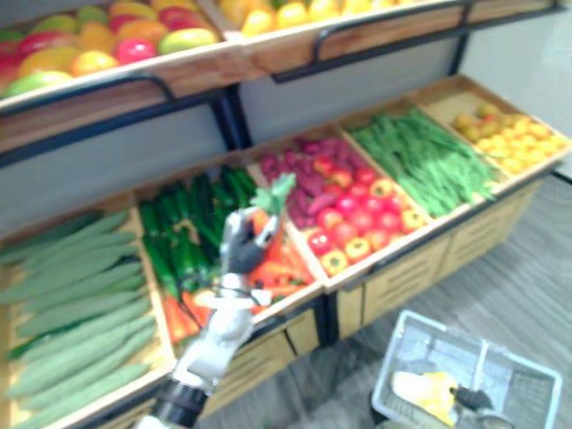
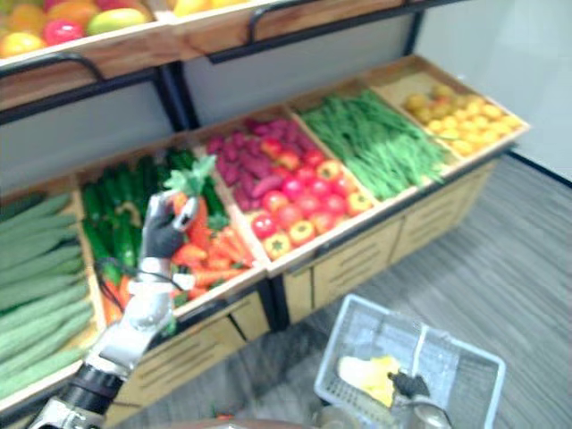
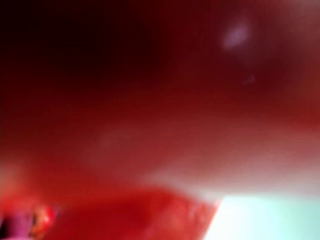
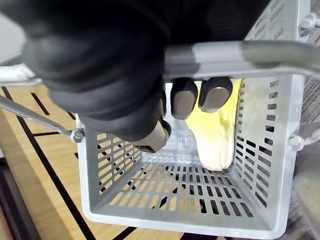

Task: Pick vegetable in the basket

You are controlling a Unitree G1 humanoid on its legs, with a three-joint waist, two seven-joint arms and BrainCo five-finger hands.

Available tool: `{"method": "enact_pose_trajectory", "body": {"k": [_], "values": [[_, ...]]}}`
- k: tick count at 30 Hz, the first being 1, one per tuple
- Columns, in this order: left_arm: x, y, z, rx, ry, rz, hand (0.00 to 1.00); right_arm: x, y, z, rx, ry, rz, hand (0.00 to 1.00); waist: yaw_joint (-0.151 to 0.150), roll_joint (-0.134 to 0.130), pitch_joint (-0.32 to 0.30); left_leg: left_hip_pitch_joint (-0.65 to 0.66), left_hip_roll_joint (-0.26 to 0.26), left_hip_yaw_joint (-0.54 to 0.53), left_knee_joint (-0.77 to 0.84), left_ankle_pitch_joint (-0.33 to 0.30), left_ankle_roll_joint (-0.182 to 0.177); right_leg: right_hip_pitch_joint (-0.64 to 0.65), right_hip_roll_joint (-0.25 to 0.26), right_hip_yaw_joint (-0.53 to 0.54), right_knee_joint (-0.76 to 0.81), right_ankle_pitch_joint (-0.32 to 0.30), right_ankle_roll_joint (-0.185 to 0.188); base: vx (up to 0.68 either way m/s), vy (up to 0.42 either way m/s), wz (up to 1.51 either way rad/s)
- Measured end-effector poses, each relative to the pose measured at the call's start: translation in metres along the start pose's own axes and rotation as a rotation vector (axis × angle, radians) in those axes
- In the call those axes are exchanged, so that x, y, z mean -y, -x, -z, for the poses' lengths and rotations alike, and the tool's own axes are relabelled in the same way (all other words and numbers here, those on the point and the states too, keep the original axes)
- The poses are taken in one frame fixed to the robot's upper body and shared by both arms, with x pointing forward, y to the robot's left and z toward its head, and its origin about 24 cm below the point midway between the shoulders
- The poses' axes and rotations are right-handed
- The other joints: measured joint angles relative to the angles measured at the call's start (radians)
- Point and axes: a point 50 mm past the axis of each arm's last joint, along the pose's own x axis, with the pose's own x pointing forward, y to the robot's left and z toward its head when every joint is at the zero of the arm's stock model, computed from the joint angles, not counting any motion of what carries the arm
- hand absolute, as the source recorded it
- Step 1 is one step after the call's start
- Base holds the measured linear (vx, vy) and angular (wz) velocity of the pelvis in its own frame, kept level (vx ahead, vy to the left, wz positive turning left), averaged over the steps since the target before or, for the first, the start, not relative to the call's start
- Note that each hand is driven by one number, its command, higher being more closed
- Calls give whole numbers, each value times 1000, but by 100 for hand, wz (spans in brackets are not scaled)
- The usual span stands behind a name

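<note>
my left hand [image 1: 239, 248] is curled round a carrot [image 1: 265, 223], leaf end up, held clear above the other carrots [image 1: 286, 268] so it won't drag them along. it is well apart from the basket [image 1: 390, 380], up and to the left of it. my right hand [image 4: 115, 75] has its fingers hooked tight over the basket's handle [image 4: 250, 54], so the basket hangs level with its top open, ready for the drop. a yellow thing [image 4: 215, 135] already lies inside the basket against one wall. next, i judge, i must swing the carrot across until it is above the basket.
</note>
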Motion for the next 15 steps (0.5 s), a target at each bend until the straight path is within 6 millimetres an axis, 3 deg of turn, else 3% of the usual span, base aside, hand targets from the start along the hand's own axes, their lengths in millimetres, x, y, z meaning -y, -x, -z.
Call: {"method": "enact_pose_trajectory", "body": {"k": [1,3,4,5,6,7,8,9,10,11,12,13,14,15], "values": [[2,-2,-1,13,4,3,100,-8,-1,-7,31,26,-32,100,-1,6,-2,-1,15,40,-13,11,7,-54,-16,-100,88,-40,-58,7,22,-81],[2,-6,-6,53,11,4,100,-22,-1,-14,63,40,-76,100,-3,-34,-2,10,12,81,-14,13,5,-125,-66,-218,311,-57,-68,55,18,-73],[4,-7,-9,69,22,5,100,-29,0,-15,71,59,-98,100,-5,-54,-4,20,3,106,2,4,-9,-133,-72,-280,325,-45,-53,52,26,-59],[5,-7,-10,75,25,8,100,-37,-1,-18,83,80,-121,100,-7,-59,-3,17,6,116,9,7,-4,-140,-65,-290,321,-22,-85,-5,36,-98],[7,-6,-11,85,33,17,100,-51,-1,-24,105,111,-157,100,-3,-68,-1,11,0,146,-6,34,32,-146,-33,-281,252,67,-171,-134,30,-134],[8,-6,-13,94,39,19,100,-67,-3,-36,140,145,-205,100,22,-50,-6,20,9,206,-82,60,63,-135,4,-293,186,100,-227,-165,21,-139],[9,-7,-14,101,48,18,100,-74,-2,-39,155,157,-227,100,16,-47,-6,24,18,247,-105,60,27,-157,-10,-359,286,-8,-223,-174,-5,-118],[13,-5,-15,96,56,28,100,-86,-1,-38,155,176,-266,100,-1,-67,-4,19,2,290,-94,67,25,-171,-83,-452,483,-189,-167,-66,-60,-93],[22,0,-18,82,83,40,100,-92,0,-36,147,193,-292,100,7,-84,-10,17,-7,342,-70,63,30,-141,-122,-498,525,-264,-100,-45,-76,-100],[25,2,-19,74,88,42,100,-96,1,-37,145,204,-311,100,13,-88,-10,14,-9,366,-52,60,33,-130,-124,-513,494,-275,-73,-24,-81,-128],[34,7,-18,49,86,62,100,-101,2,-40,146,224,-338,100,13,-60,-3,7,14,407,-21,55,35,-109,-73,-497,397,-230,-63,-88,-84,-114],[45,11,-18,23,93,90,100,-104,4,-36,132,249,-361,100,6,-41,-2,-1,42,415,3,58,36,-52,7,-463,241,-146,-71,-78,-87,-115],[47,12,-18,16,97,93,100,-108,6,-35,125,262,-388,100,5,-33,-5,6,53,425,12,62,35,-24,37,-442,170,-112,-79,-78,-118,-117],[51,14,-14,-6,98,98,100,-118,10,-35,121,280,-447,100,6,-45,2,10,69,438,41,63,35,12,68,-415,83,-94,-83,-71,-102,-118]]}}
